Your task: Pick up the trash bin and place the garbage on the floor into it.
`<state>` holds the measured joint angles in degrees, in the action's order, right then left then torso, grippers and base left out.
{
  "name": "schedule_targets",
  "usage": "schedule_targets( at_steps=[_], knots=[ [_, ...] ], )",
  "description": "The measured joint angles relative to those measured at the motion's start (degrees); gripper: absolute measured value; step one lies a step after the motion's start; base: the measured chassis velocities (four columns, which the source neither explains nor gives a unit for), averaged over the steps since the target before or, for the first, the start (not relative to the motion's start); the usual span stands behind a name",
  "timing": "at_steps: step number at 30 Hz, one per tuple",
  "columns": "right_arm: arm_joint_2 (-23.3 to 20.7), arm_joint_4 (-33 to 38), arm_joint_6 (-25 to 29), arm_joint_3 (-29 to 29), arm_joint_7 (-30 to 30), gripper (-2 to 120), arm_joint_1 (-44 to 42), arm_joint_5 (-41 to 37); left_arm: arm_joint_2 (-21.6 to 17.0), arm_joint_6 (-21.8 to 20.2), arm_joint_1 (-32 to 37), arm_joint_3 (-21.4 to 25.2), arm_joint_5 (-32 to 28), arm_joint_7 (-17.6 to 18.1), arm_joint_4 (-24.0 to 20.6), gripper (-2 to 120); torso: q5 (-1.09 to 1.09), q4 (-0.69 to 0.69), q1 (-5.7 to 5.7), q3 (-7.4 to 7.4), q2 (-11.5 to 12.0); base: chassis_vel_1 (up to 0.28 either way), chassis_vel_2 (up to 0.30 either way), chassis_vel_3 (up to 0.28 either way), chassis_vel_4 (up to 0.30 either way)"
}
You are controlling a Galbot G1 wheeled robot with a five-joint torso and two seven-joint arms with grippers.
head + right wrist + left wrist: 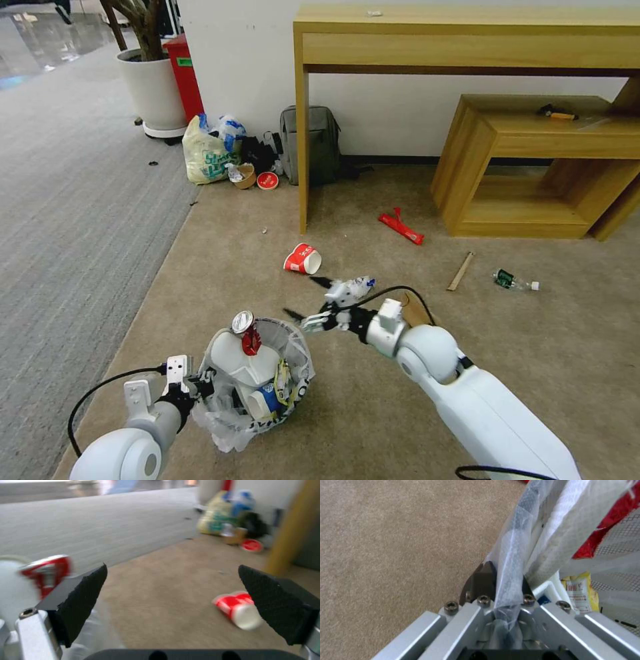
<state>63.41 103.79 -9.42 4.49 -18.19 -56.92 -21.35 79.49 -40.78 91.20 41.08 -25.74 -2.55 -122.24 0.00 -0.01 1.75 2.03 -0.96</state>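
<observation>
The trash bin, white mesh lined with a printed plastic bag, hangs low at the front left. My left gripper is shut on its rim and bag, fingers pinching the plastic. Inside lie white slippers, a crushed red can on top, and a yellow wrapper. My right gripper hovers open and holds nothing beside the bin's far rim. On the floor lie a red paper cup, crumpled plastic, cardboard, a red wrapper, a wooden stick and a small bottle.
A wooden table and low shelf stand at the back right. A grey backpack, shopping bag, brown bowl and red lid sit by the wall. Plant pot and red bin stand far left.
</observation>
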Motion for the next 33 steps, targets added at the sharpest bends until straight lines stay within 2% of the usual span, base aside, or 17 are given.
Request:
schedule_targets(
  at_steps=[4, 17, 23, 33],
  knots=[
    [2.87, 2.33, 0.13, 8.06, 2.55, 100, -7.13, 2.02, -0.05, 0.16, 0.31, 0.11, -0.04, -0.22, -0.24, 0, 0.00, -0.01, 0.00, 0.00, 0.00, 0.000, 0.000, 0.000, 0.000],
    [8.70, 4.62, 3.61, 21.42, 5.53, 100, -18.04, 5.79, 0.17, 1.20, 1.30, -0.15, -0.01, -0.84, -0.48, 0, 0.00, 0.00, 0.00, 0.00, -0.01, 0.000, 0.000, 0.000, 0.000],
    [9.20, 4.39, 4.42, 23.57, 5.48, 100, -18.46, 5.91, 0.00, 1.24, 1.35, -0.15, 0.05, -0.98, -0.48, 0, 0.00, 0.00, 0.00, 0.00, -0.01, 0.000, 0.000, 0.000, 0.000],
    [9.00, 3.83, 4.12, 22.95, 5.47, 100, -17.00, 5.67, -0.03, 1.27, 1.37, -0.19, 0.09, -1.02, -0.40, 0, 0.00, 0.00, 0.00, 0.00, 0.00, 0.000, 0.000, 0.000, 0.000]
  ],
)
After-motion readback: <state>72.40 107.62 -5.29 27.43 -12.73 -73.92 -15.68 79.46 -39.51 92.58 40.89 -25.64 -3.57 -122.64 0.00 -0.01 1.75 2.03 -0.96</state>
